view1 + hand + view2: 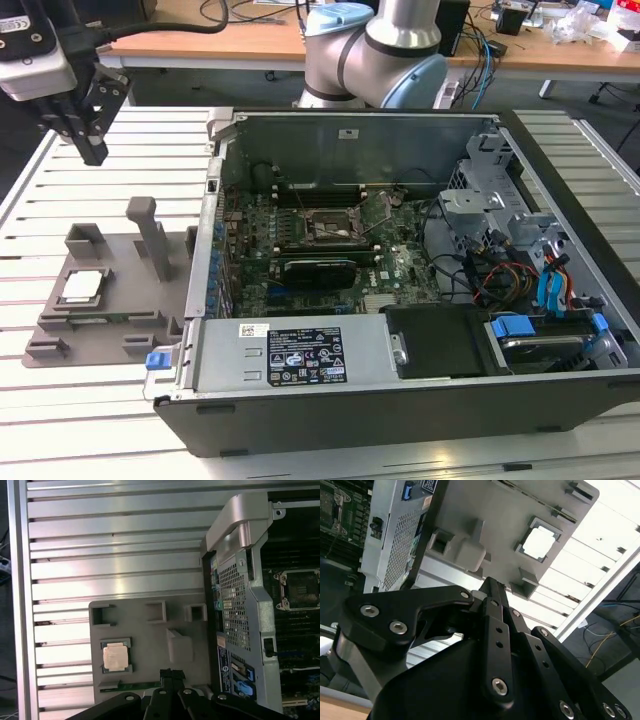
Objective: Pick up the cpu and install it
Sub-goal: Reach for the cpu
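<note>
Your gripper (92,150) hangs high above the slatted table (80,430), its fingers drawn together and holding nothing. Below it, the cpu (85,287) lies flat with its shiny side up, seated in a square recess of the grey tray (110,325), which likely keeps it from sliding. The tray sits just beside the open computer case (400,400), where the socket (325,228) looks bare.

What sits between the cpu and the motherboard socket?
In the exterior view, the tray's upright post and the computer case's side wall stand between cpu and socket.
</note>
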You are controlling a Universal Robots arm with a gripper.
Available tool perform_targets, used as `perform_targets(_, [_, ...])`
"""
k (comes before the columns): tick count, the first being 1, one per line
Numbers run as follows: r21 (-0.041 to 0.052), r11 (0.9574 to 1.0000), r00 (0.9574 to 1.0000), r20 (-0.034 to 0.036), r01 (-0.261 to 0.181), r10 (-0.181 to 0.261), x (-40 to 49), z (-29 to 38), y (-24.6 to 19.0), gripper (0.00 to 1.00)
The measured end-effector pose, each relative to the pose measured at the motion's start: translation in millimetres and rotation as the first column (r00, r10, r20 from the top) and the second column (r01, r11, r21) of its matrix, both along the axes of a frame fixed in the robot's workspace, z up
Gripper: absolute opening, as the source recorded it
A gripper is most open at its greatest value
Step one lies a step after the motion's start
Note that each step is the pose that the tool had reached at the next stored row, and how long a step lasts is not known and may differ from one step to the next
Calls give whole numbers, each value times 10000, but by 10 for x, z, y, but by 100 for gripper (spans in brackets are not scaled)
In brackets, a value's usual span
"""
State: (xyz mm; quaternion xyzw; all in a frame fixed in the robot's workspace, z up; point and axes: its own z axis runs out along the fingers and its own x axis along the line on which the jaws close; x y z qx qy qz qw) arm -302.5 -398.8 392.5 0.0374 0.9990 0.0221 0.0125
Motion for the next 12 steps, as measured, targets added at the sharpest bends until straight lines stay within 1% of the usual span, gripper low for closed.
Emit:
perform_targets(4, [0, 10000, 10000, 0, 0, 0, -64, -1, 0, 11])
perform_targets(7, [0, 10000, 10000, 0, 0, 0, -143, -2, 0, 11])
perform_targets(12, [0, 10000, 10000, 0, 0, 0, -210, -2, 0, 11])
